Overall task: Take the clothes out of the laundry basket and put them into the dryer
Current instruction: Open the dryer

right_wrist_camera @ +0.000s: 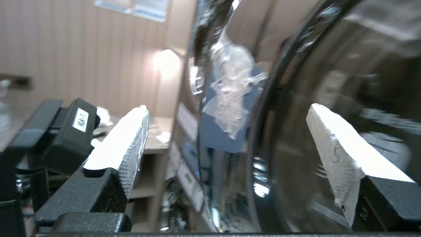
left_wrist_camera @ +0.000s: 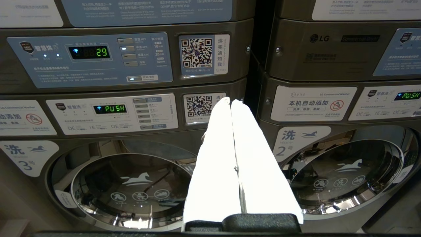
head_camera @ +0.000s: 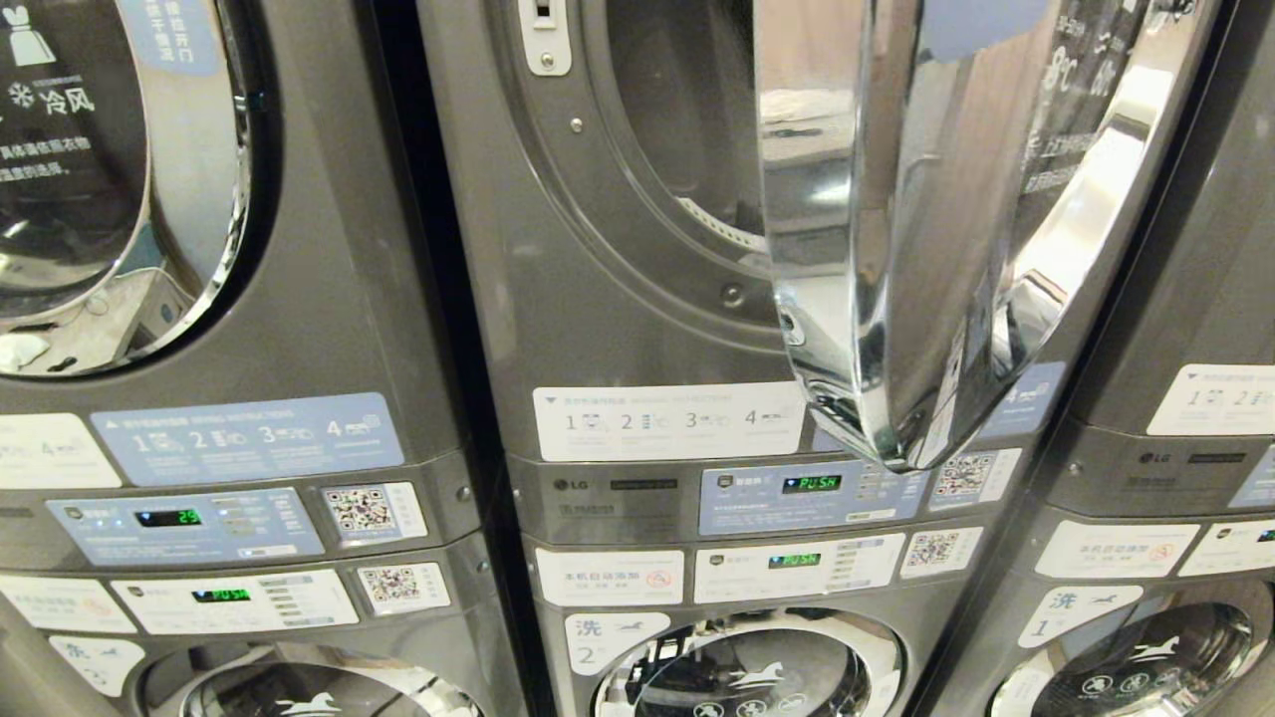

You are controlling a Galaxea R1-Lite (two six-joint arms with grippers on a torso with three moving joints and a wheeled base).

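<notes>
The middle dryer point(head_camera: 637, 299) stands with its drum opening point(head_camera: 687, 119) exposed, and its chrome-rimmed door point(head_camera: 896, 249) is swung out towards me. No clothes and no laundry basket are in view. Neither arm shows in the head view. In the right wrist view my right gripper point(right_wrist_camera: 227, 107) is open, with nothing between its white fingers point(right_wrist_camera: 332, 148), close in front of the door's curved rim and dark glass point(right_wrist_camera: 296, 141). My left gripper point(left_wrist_camera: 231, 100) is shut and empty, with its white fingers pressed together, pointing at the lower washers.
A second stacked machine on the left shows 29 on its display point(head_camera: 169, 518), and a third stands at the right point(head_camera: 1175, 418). Washer doors point(head_camera: 747, 677) sit below the dryers. Beyond the right gripper are a wooden shelf unit point(right_wrist_camera: 158, 144) and a panelled wall.
</notes>
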